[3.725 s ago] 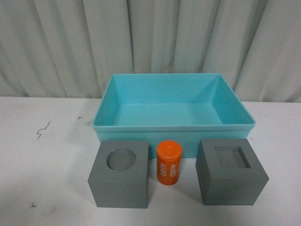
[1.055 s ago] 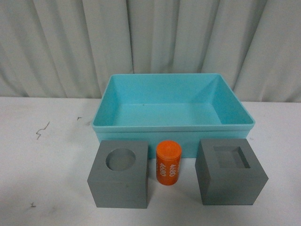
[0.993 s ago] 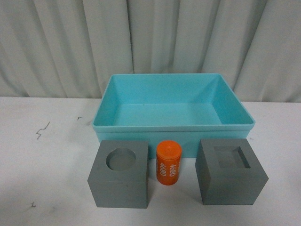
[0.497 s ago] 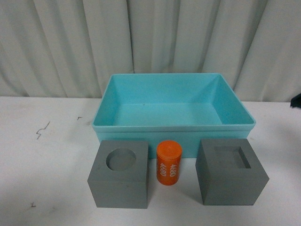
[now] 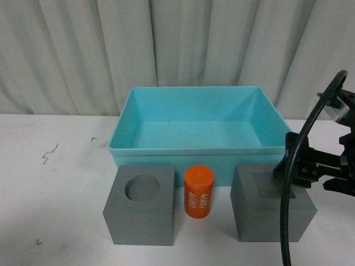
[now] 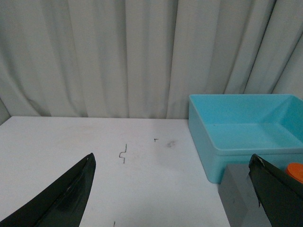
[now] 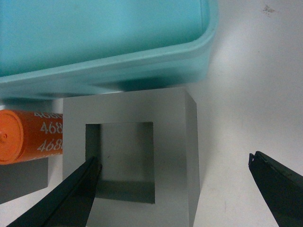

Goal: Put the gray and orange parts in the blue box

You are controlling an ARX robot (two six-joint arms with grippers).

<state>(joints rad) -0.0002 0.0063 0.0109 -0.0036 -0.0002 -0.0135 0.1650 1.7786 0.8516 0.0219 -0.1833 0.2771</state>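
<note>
The blue box (image 5: 205,148) stands empty at the back of the white table. In front of it sit a gray cube with a round recess (image 5: 141,213), an upright orange cylinder (image 5: 199,192) with white digits, and a gray cube with a square recess (image 5: 260,213). My right gripper (image 5: 304,170) hovers open over the right side of the square-recess cube (image 7: 175,123), one finger over its recess and one beyond its outer side (image 7: 174,160). My left gripper (image 6: 171,158) is open above bare table, left of the box (image 6: 203,137) and the round-recess cube (image 6: 236,194).
A pale pleated curtain (image 5: 177,44) hangs close behind the box. Small dark marks (image 5: 50,152) show on the table at the left. A black cable (image 5: 285,221) from my right arm loops down in front of the square-recess cube.
My right arm has come in from the right edge and now hangs over the square-recess cube. The parts and the box have not moved.
</note>
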